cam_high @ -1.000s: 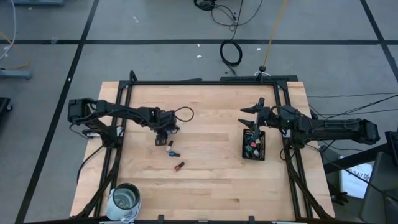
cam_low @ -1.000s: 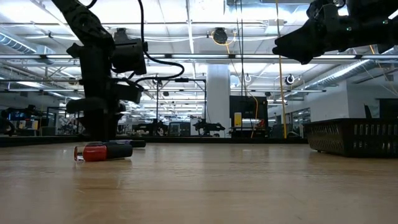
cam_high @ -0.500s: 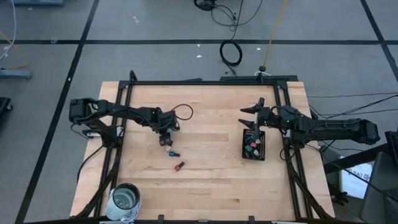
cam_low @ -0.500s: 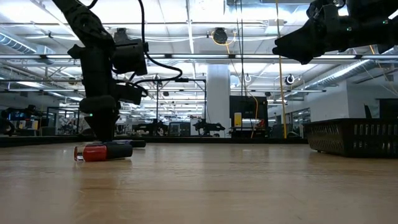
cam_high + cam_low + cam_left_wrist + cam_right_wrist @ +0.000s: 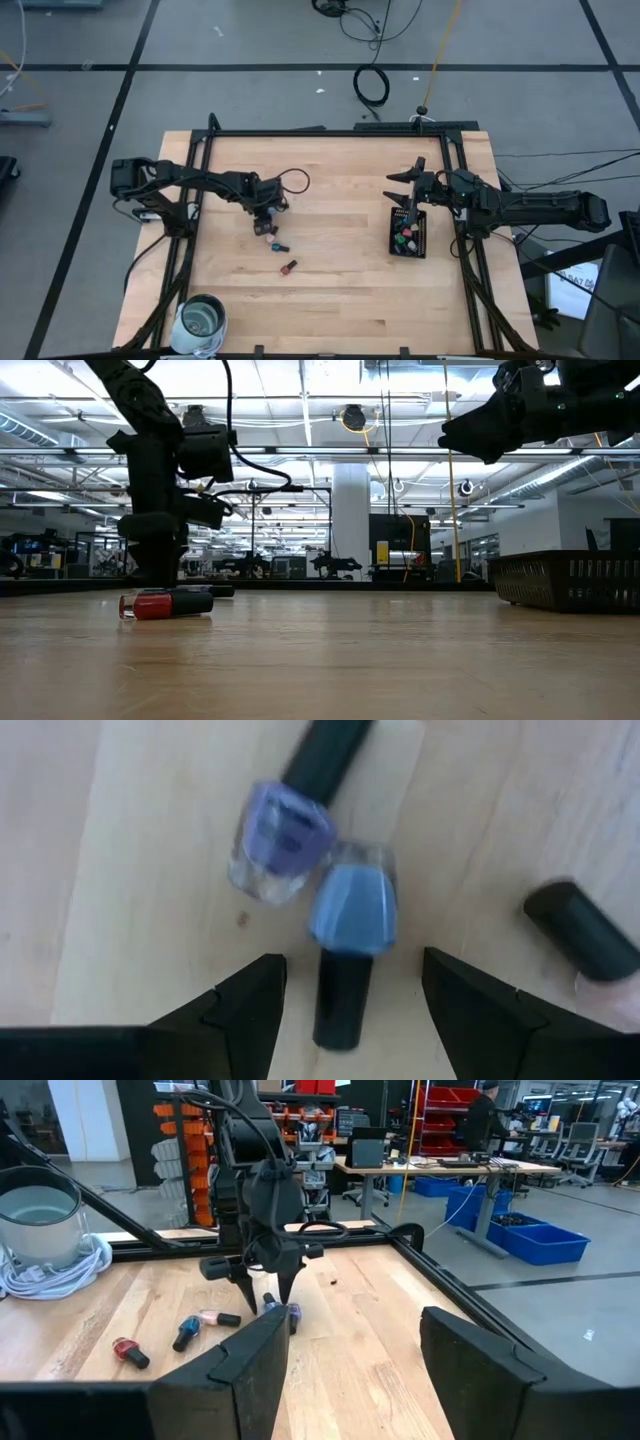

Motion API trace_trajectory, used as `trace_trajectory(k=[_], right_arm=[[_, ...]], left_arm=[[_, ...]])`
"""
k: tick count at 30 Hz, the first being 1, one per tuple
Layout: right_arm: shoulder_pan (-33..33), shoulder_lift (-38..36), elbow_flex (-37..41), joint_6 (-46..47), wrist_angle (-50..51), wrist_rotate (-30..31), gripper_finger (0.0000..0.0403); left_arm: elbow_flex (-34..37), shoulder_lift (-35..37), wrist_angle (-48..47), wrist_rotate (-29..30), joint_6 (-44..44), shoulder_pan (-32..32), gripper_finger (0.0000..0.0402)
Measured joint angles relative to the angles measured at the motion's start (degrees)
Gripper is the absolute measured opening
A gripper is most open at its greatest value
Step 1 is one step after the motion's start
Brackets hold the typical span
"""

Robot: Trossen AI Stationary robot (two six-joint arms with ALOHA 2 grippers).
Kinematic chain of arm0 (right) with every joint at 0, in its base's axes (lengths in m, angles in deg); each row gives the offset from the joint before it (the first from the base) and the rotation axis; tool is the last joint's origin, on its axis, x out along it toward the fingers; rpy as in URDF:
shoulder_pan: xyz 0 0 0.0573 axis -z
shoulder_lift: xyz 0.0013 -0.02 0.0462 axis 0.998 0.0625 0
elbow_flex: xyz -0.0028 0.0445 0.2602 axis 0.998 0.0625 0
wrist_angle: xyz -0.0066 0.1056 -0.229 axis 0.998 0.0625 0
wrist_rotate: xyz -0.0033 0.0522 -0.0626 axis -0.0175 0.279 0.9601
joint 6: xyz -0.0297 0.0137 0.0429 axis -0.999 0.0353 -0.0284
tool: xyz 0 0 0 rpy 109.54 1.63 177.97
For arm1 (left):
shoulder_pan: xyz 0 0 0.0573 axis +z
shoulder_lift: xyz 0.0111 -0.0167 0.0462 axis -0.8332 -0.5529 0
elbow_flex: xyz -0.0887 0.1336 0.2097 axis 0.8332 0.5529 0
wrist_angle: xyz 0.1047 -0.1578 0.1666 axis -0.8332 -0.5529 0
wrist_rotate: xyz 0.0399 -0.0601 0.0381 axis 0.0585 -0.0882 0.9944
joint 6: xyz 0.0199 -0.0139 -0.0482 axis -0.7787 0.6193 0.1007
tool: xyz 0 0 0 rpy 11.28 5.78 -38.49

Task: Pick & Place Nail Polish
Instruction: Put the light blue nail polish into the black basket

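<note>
Over a small cluster of nail polish bottles on the table's left half, my left gripper (image 5: 264, 222) points straight down and is open. In the left wrist view a blue bottle (image 5: 351, 910) lies on its side, its dark cap (image 5: 340, 1005) between my two fingers without touching them. A purple bottle (image 5: 281, 838) lies against the blue one. Another blue bottle (image 5: 279, 246) and a red one (image 5: 288, 267) lie nearer the front edge. My right gripper (image 5: 398, 188) hangs level and open above the far end of the black tray (image 5: 420, 236), which holds several bottles.
A large round glass jar (image 5: 200, 322) stands at the near left corner. A pale pink bottle with a dark cap (image 5: 582, 930) lies beside the cluster. A black frame (image 5: 330, 132) runs along the table's edges. Bare wood lies between the bottles and the tray.
My left gripper has rolled a little about its downward-pointing line while staying over the bottle cluster. The bottles have kept their places.
</note>
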Motion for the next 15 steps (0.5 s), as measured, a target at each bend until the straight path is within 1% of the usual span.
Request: trace_trajectory(k=[4,15], right_arm=[[0.01,0.0,0.0,-0.02,0.01,0.0,0.0212],[0.0,0.01,0.0,-0.2,0.51,0.0,0.0212]], left_arm=[[-0.07,0.11,-1.68,-0.18,0.12,-0.05,0.0239],[-0.02,0.11,-1.0,-0.15,-0.62,-0.03,0.0239]])
